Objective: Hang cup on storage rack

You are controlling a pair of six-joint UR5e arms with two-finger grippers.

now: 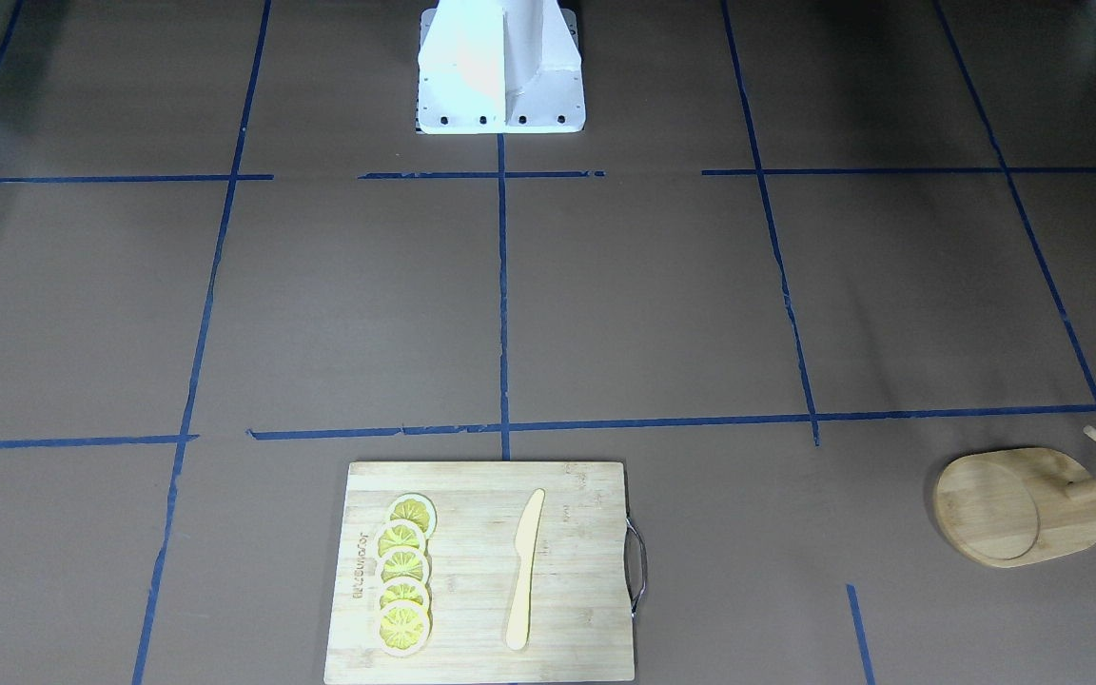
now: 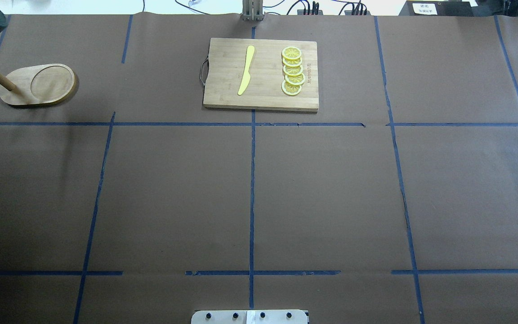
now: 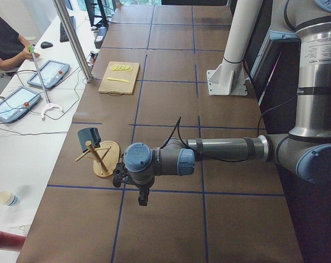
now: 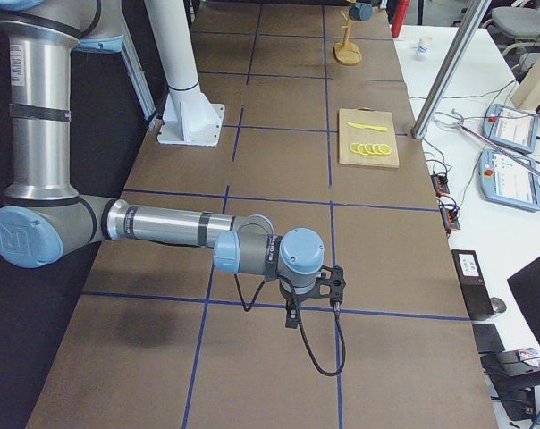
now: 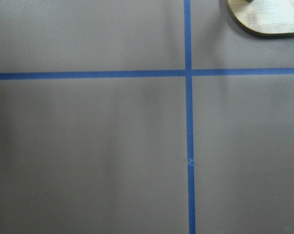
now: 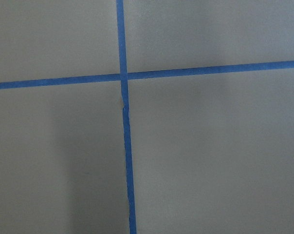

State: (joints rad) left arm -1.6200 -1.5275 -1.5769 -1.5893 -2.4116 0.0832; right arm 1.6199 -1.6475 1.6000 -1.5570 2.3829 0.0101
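Bamboo storage rack (image 1: 1071, 523), cup (image 3: 89, 136) on its peg — board (image 1: 472, 571) engraving illegible — left end effector (image 3: 142, 200), right end effector (image 4: 291, 322): empty, whether open or closed unclear.

Light is even and diffuse, from above. Shadows on the table (image 2: 331, 189) are faint and soft-edged; one hugs the rack (image 2: 47, 83) by the far left corner. The white base (image 1: 500, 67) is blown out. Wrist views are slightly blurred, with dim bands.

cup (image 3: 89, 135) dark grey-blue | storage rack (image 2: 52, 85) light bamboo | table (image 2: 331, 193) brown, blue grid lines
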